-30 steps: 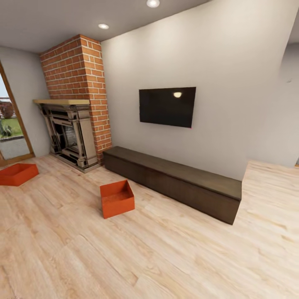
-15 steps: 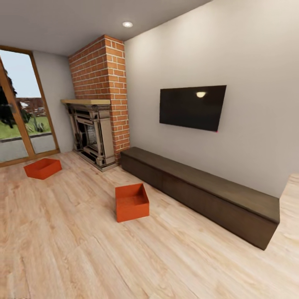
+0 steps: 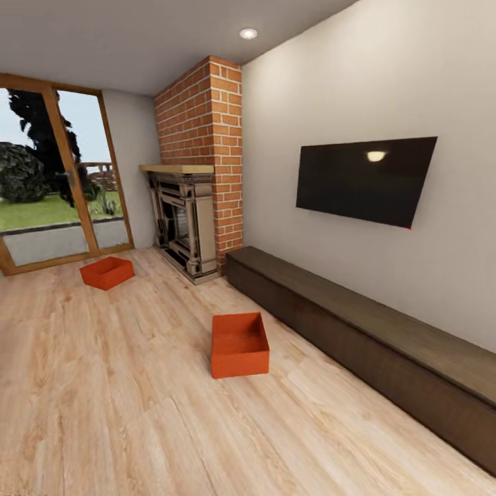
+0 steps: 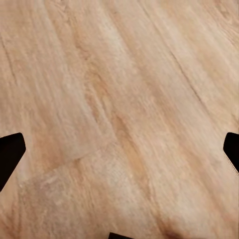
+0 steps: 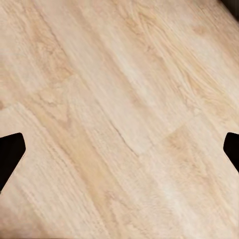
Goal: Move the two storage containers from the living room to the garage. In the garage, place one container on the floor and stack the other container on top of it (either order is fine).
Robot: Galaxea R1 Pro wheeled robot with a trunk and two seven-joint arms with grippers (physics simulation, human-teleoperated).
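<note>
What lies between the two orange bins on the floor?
Bare wood plank floor lies between the near bin and the far bin by the glass door, as the head view shows.

Bright, even indoor light. A recessed ceiling lamp (image 3: 249,33) glows and reflects as a small glare spot on the dark television (image 3: 365,180). Daylight enters through the glass door (image 3: 58,186). Shadows are faint. Straight walls look stretched near the frame edges. Both wrist views look slightly soft.
</note>
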